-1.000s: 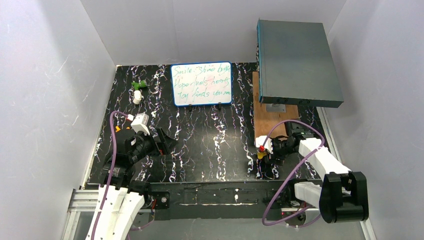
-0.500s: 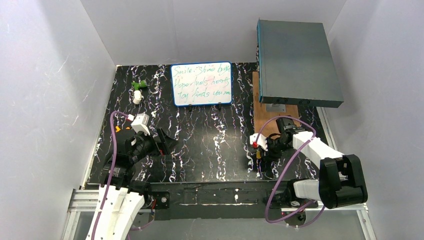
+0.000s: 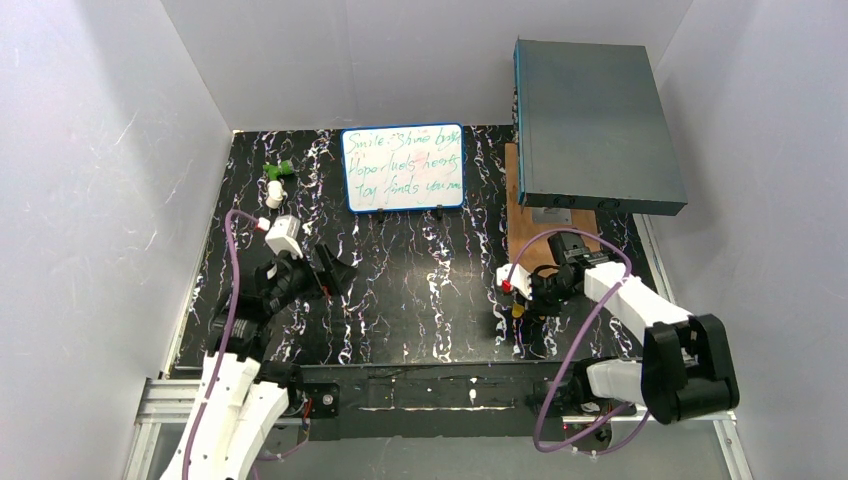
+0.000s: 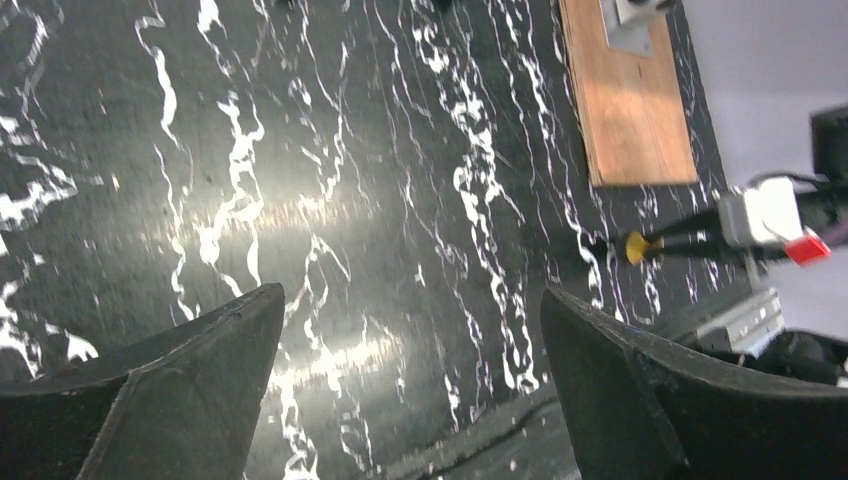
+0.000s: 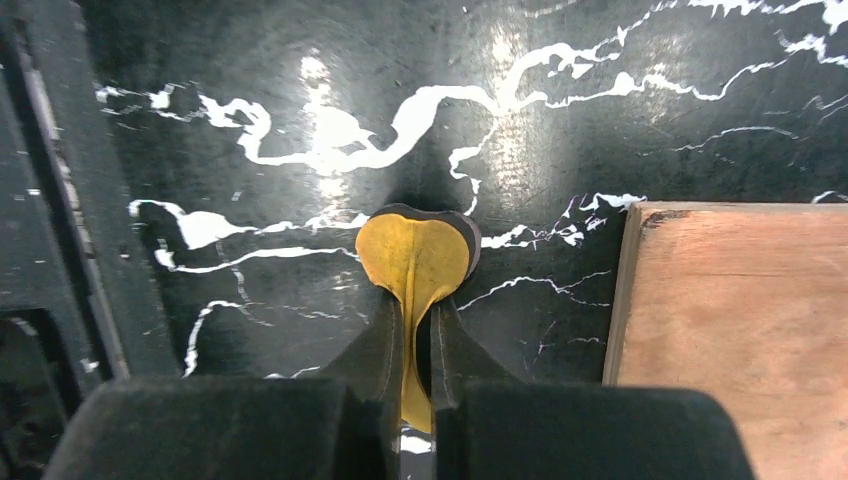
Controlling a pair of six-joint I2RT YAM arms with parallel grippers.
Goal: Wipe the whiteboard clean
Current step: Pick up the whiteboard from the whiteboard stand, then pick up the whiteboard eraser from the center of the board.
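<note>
A: Wiping the whiteboard [image 3: 403,167] yet?
B: Not yet; standing at the far middle, covered in green writing; pinching a yellow pad [image 5: 415,255] in the right gripper [image 5: 418,335], well apart from it; hanging the left gripper [image 4: 410,300] spread wide, gripping nothing.

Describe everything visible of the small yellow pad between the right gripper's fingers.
The small yellow pad looks soft and thin, with a dark backing at its rim. The right gripper is shut on it, creasing it into a heart-like bulge beyond the fingertips. It is over the black marbled table, beside the wooden board; table contact is unclear.
</note>
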